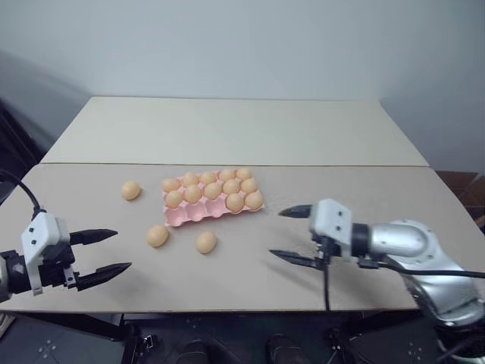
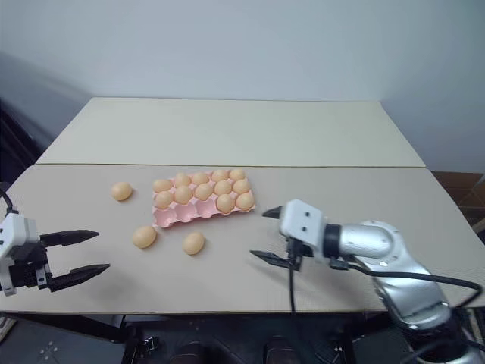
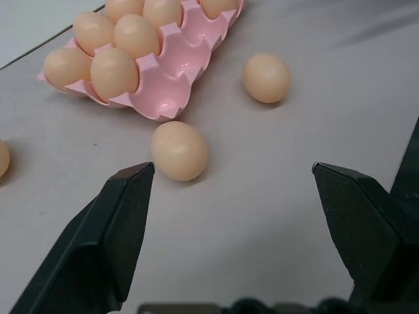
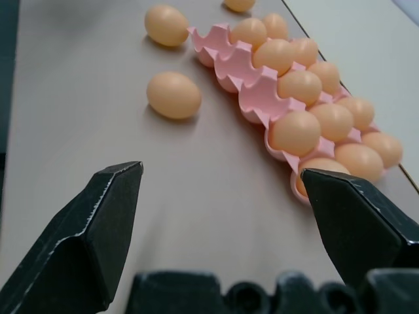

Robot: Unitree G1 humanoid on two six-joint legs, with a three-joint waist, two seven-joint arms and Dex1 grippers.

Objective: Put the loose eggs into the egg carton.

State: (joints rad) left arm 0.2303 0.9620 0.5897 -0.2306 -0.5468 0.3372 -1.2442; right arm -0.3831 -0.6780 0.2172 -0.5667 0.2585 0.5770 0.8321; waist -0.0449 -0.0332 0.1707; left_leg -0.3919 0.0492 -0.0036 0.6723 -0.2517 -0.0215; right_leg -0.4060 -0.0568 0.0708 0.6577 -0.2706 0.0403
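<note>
Left eye view shows the carton (image 1: 198,212) mid-tabletop (image 1: 227,129) with three cups of its near row empty, and three eggs loose beside it: one (image 1: 131,190) off its left end, two (image 1: 158,236) (image 1: 205,242) just in front. My left tool (image 1: 100,251) and right tool (image 1: 292,234) both hang empty with fingers wide apart, so I judge I am between picks. Next I would close on a front egg and set it in an empty cup.
</note>
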